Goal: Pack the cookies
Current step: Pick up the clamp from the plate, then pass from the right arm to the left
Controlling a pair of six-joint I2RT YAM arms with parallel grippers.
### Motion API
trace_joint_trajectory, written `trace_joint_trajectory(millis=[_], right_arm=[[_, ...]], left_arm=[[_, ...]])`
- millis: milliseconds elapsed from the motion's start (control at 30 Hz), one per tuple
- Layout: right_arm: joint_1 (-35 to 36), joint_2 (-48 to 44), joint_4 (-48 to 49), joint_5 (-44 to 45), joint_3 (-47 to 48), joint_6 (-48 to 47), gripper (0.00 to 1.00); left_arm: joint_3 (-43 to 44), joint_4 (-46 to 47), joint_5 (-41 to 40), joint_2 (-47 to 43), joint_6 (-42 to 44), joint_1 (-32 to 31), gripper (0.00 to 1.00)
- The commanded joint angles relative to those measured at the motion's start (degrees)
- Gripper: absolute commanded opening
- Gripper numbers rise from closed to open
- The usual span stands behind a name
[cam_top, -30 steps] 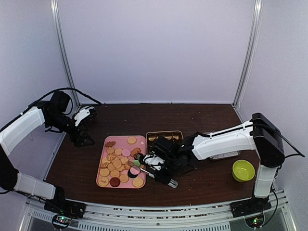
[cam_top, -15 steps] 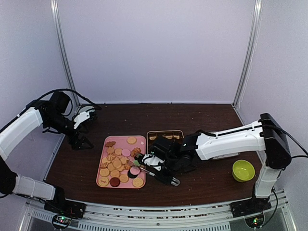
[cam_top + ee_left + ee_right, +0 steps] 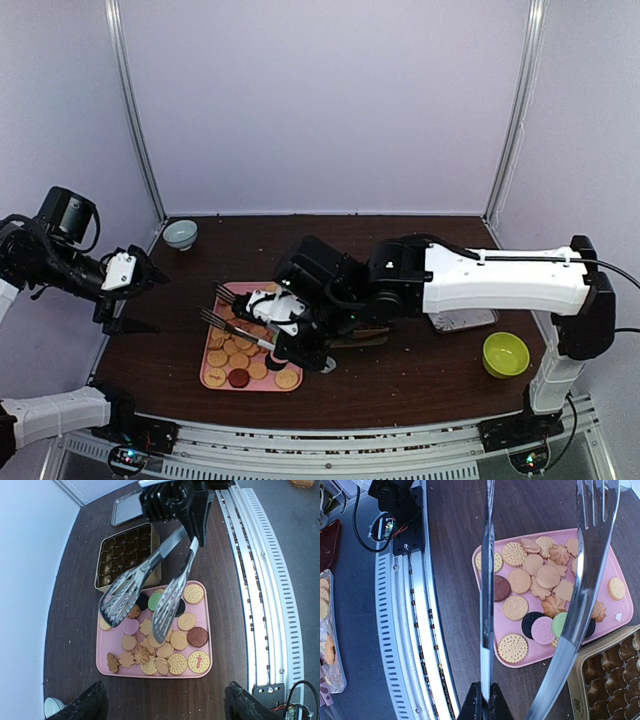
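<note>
**Tongs held over the cookie tray, left arm standing off**

From above, the cookies (image 3: 238, 350) lie crowded on a pink tray (image 3: 204, 372) at the front left of the dark brown tabletop (image 3: 420, 245). The right pincer (image 3: 300, 352) sits at the tray's right edge, clamped on the handle end of the metal tongs (image 3: 240, 325). The tongs' two blades are spread apart and reach leftward over the cookies. Whether they touch any, I cannot tell. The left pincer (image 3: 142, 300) hangs at the tabletop's left edge, well apart from the tray, spread wide and holding nothing. A green bowl (image 3: 505, 353) stands at the right, and a small pale bowl (image 3: 180, 234) is in the back left corner. Pale walls with metal posts close in the space.

The left wrist camera looks down on the tray between its own fingers (image 3: 92, 705), which stand far apart at the bottom of the view. Most cookies are tan rounds, with one pink, one green and a few dark ones. The blades hang over the middle of the heap. A tin (image 3: 127, 555) of brown compartments sits just beyond the tray.

In the right wrist view, the pincer is pinched tight on one arm of the tongs, seen edge-on. The cookies lie below, between and past the two arms. A perforated metal rail (image 3: 405, 630) runs along the tabletop's near edge.
</note>
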Motion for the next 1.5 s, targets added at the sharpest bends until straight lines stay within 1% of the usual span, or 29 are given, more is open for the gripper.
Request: trace_joint_trajectory(millis=[0,167,300,467,567,700,900,933,1033,1067,1133,1167,1200,1233,1267,1367,1467], right_arm=[[1.04,3.37,-3.03,0.13,6.11,-0.76,0.00],[1.41,6.35,-5.45,0.54,10.20,-1.41,0.00],[1.65,7.18,-6.34,0.83,11.84,-1.91,0.00],[1.78,8.78,-7.01,0.88,14.36,-2.09,0.00],[1.86,9.72,-7.03,0.73,15.73,-2.09,0.00],[1.82,10.70,-6.77,0.74,17.00,-2.02,0.00],[1.82,11.21,-6.18,0.51,18.63,-2.00,0.00],[1.82,11.35,-6.22,0.48,19.03,-2.00,0.00],[1.95,11.39,-6.15,0.69,19.76,-1.87,0.00],[1.93,11.11,-6.00,0.87,19.76,-1.76,0.01],[1.76,9.34,-4.14,1.44,18.38,-1.29,0.15],[1.50,8.07,-3.08,1.71,17.25,-0.82,0.29],[1.03,6.49,-1.68,2.02,15.93,-0.32,0.46],[0.55,4.72,-0.35,2.21,14.42,0.44,0.56],[-0.24,2.54,1.35,2.24,12.50,1.25,0.64],[-2.96,-5.22,7.61,2.17,4.67,4.26,0.79],[-6.45,-16.08,16.19,2.50,-5.83,8.28,0.88]], left_arm=[[-2.48,3.06,-2.98,0.90,0.09,-4.20,0.81],[-2.69,6.63,-8.44,3.96,-2.67,-9.35,0.74],[-2.20,7.44,-10.71,6.35,-3.29,-10.71,0.72],[-2.67,7.62,-11.03,7.94,-5.21,-13.12,0.64],[-3.16,7.66,-11.19,8.77,-6.30,-14.75,0.55],[-3.22,7.62,-10.87,9.34,-7.16,-15.62,0.39],[-3.97,7.56,-10.36,9.63,-7.83,-16.36,0.22],[-3.98,7.61,-10.18,9.77,-7.83,-16.44,0.17],[-3.98,7.85,-9.12,10.24,-8.44,-16.74,0.00],[-4.03,8.54,-8.75,10.34,-9.41,-16.82,0.00],[-4.48,10.27,-7.98,10.29,-11.62,-16.80,0.00],[-4.82,11.36,-7.51,10.15,-12.84,-16.85,0.00],[-5.23,12.87,-7.25,9.85,-14.51,-16.80,0.00],[-5.81,14.47,-7.03,9.44,-16.55,-16.75,0.00],[-6.47,16.24,-6.84,8.94,-18.52,-16.74,0.00],[-8.69,22.20,-4.96,6.54,-25.73,-16.73,0.00],[-9.47,27.99,-1.40,4.80,-33.70,-16.71,0.00]])
